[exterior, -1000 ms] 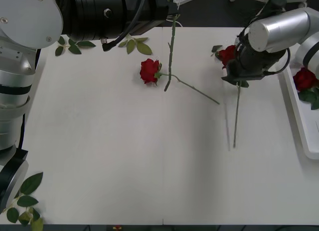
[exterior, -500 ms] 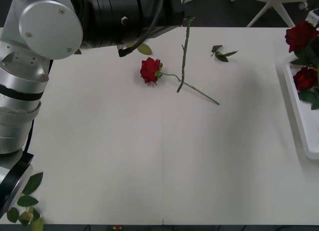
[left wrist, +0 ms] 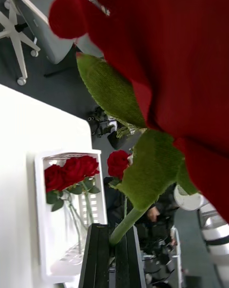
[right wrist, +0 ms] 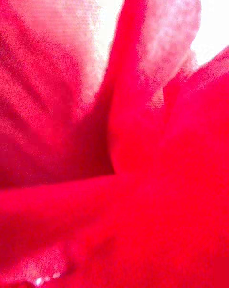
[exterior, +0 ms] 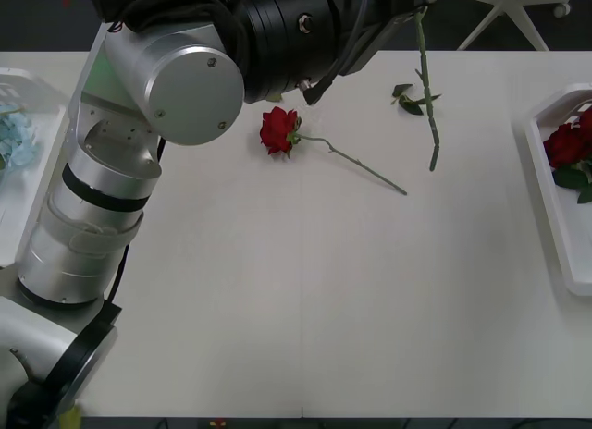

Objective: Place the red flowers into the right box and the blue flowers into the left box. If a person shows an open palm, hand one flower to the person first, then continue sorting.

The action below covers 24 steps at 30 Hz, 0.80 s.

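Two boxes flank the table: right box (exterior: 555,198) holds red roses (exterior: 564,144), left box (exterior: 23,193) a blue cluster (exterior: 11,140). One rose (exterior: 277,131) lies mid-table, stem toward the right box. Left gripper (left wrist: 114,254), jaws pinched on a rose stem (exterior: 428,105), is carried high, well left of the right box. Right gripper's jaws cannot be told.

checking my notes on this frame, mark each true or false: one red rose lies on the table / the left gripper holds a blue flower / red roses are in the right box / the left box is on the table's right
1. One red rose lies on the table: true.
2. The left gripper holds a blue flower: false, it is shut on the red flower, gripping its green stem.
3. Red roses are in the right box: true.
4. The left box is on the table's right: false, it sits at the left edge, holding a blue flower.
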Each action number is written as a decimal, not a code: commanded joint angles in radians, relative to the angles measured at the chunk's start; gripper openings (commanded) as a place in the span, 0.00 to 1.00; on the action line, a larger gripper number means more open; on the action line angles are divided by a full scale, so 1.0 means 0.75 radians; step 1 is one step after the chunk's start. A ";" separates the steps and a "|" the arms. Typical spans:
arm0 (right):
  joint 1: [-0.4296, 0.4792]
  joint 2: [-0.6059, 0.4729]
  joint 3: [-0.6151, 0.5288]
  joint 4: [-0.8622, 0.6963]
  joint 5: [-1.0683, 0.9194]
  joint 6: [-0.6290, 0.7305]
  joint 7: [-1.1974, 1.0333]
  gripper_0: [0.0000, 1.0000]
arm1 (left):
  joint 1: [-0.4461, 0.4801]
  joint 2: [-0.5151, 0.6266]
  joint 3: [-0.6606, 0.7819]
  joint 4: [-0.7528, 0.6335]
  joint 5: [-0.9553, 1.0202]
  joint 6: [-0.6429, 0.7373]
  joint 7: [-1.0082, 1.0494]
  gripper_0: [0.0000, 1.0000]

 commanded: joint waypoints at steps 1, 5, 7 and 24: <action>0.035 0.042 -0.002 0.126 0.070 -0.063 0.011 0.00 | -0.003 -0.055 -0.031 -0.044 -0.081 -0.032 0.053 0.00; 0.041 0.145 -0.002 0.259 0.115 -0.142 -0.003 0.00 | -0.003 -0.053 -0.040 -0.044 -0.089 -0.032 0.076 0.00; 0.039 0.186 -0.002 0.308 0.139 -0.173 -0.007 0.00 | -0.003 -0.053 -0.040 -0.044 -0.089 -0.032 0.076 0.00; 0.041 0.318 -0.004 0.458 0.162 -0.314 -0.046 0.00 | -0.003 -0.053 -0.040 -0.044 -0.089 -0.032 0.076 0.00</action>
